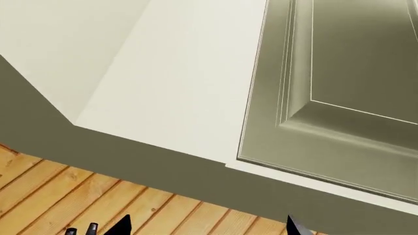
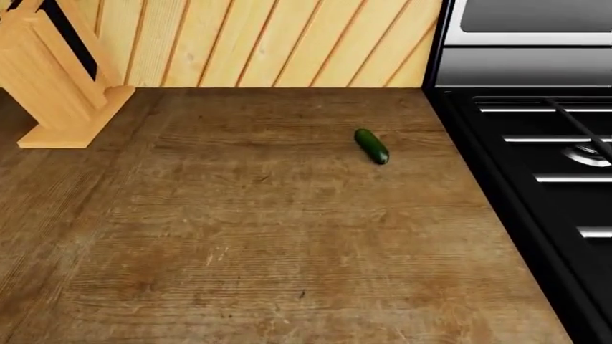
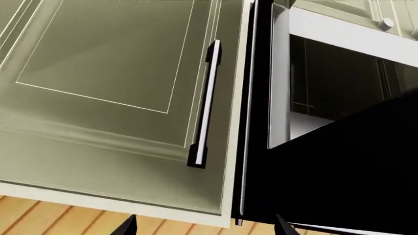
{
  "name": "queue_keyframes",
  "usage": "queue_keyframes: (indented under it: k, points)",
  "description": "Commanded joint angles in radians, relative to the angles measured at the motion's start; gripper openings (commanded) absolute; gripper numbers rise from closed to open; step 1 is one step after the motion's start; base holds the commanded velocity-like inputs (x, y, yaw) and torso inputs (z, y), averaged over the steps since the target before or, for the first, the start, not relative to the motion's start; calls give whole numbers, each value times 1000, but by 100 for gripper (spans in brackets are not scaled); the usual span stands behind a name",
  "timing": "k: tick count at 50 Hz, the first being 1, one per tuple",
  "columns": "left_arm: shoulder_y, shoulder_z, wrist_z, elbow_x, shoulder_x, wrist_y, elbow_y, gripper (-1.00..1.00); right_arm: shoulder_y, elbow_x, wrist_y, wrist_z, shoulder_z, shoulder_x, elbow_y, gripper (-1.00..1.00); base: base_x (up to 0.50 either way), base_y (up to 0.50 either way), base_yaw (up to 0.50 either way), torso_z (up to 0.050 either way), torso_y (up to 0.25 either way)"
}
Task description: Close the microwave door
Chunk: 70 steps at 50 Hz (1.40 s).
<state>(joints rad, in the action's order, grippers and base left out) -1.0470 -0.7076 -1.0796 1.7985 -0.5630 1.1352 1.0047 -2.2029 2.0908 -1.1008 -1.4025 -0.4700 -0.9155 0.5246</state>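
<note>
In the right wrist view the microwave (image 3: pixel 260 98) hangs beside a grey-green wall cabinet. Its black door (image 3: pixel 346 171) is swung open toward the camera, and the pale cavity (image 3: pixel 307 88) shows behind it. My right gripper (image 3: pixel 204 226) is open below the cabinet's lower edge, a little to the side of the door, with nothing between its fingertips. My left gripper (image 1: pixel 209 226) is also open and empty, pointing up at another cabinet door (image 1: pixel 339 98) and a white wall. The head view shows neither the grippers nor the microwave.
The cabinet door (image 3: pixel 111 98) next to the microwave carries a long silver handle (image 3: pixel 203 105). Below, the head view shows a wooden counter (image 2: pixel 239 236) with a green cucumber (image 2: pixel 371 145), a wooden knife block (image 2: pixel 57 79) at the back left and a black stove (image 2: pixel 545 165) on the right.
</note>
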Motion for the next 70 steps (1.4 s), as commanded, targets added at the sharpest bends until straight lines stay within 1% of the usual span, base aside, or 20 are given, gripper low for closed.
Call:
queue_keyframes:
  k: [1,18,25,45,63,70]
  points:
    - [-2,-1,0,-1,2,3,-1,100,-3,-3,-5,5,-7,0,0,100,0,0,0,0,0]
    - [-4,-5,-6,9,-2,1,0,100,-6,0,-1,4,-10,-3,2,100,0,-2,0,0,0]
    - [-4,-6,-4,7,1,4,0,100,-4,2,2,7,-12,-2,2,100,1,-460,0,0,0]
    - [-4,-8,-6,12,5,10,1,100,-2,-1,5,-9,-28,6,16,100,0,-1,0,0,0]
    - [-8,-11,-5,11,13,22,4,100,81,9,105,-63,-61,80,89,100,0,0,0,0,0]
    - [-12,-12,-10,14,11,23,3,100,94,-20,116,-53,-78,118,79,100,0,0,0,0,0]
